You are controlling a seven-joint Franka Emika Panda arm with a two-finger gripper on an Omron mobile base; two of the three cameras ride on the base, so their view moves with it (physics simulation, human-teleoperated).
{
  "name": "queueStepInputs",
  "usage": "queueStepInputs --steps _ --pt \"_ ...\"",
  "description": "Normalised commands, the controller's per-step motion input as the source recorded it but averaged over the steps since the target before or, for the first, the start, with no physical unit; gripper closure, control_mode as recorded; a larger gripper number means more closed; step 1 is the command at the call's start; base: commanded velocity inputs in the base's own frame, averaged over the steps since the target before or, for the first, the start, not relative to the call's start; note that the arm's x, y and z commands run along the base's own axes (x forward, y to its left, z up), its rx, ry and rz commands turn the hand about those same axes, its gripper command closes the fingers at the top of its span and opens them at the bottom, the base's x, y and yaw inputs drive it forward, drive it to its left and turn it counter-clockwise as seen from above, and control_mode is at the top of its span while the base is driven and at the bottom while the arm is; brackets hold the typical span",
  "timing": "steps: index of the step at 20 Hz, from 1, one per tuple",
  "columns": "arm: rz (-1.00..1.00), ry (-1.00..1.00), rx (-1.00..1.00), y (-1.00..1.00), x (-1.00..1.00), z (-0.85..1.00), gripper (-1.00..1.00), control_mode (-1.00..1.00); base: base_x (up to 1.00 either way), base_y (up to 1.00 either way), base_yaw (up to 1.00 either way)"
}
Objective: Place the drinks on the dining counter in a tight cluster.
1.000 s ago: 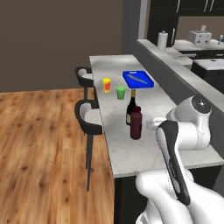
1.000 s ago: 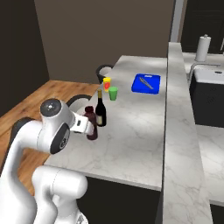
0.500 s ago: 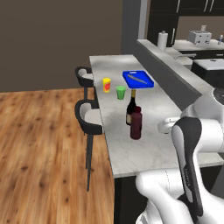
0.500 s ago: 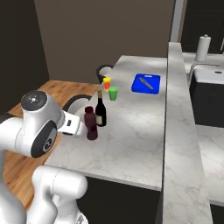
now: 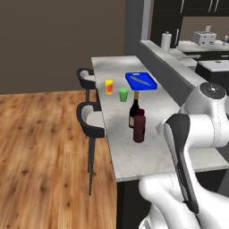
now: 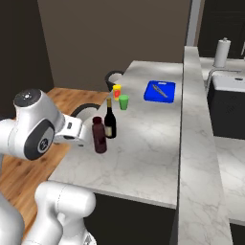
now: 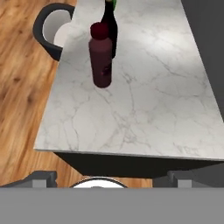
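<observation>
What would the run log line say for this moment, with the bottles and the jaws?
wine bottle: upright on counter | maroon bottle: upright, right beside wine bottle | gripper: jaws open, empty, back from bottles

A rendered home kitchen with a dining bar. Shown by the long white grey-veined marble desk (image 5: 147, 147) with a raised grey ledge (image 6: 191, 119), two black stools with pale seats (image 5: 91, 120) beside it, and warm brown wooden plank floor (image 5: 40, 152). Further back: dark cabinets (image 5: 188, 9), a white paper towel roll (image 6: 221, 52), a silver toaster (image 5: 205, 38). On the desk, a blue cutting board (image 5: 140, 81) and small yellow and green cups (image 5: 116, 90).
</observation>
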Motion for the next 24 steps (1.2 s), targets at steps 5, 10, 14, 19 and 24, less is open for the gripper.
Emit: queueStepInputs --steps 5,10,14,19,24 --pt "0.00 0.00 0.00 0.00 0.00 0.00 -1.00 -1.00 0.00 0.00 0.00" --pt "0.00 0.00 0.00 0.00 0.00 0.00 -1.00 -1.00 0.00 0.00 0.00" --pt "0.00 0.00 0.00 0.00 0.00 0.00 -1.00 -1.00 0.00 0.00 0.00" --pt "0.00 0.00 0.00 0.00 0.00 0.00 -1.00 1.00 -0.50 -0.18 -0.03" --pt "0.00 0.00 0.00 0.00 0.00 0.00 -1.00 1.00 -1.00 -0.89 -0.33"
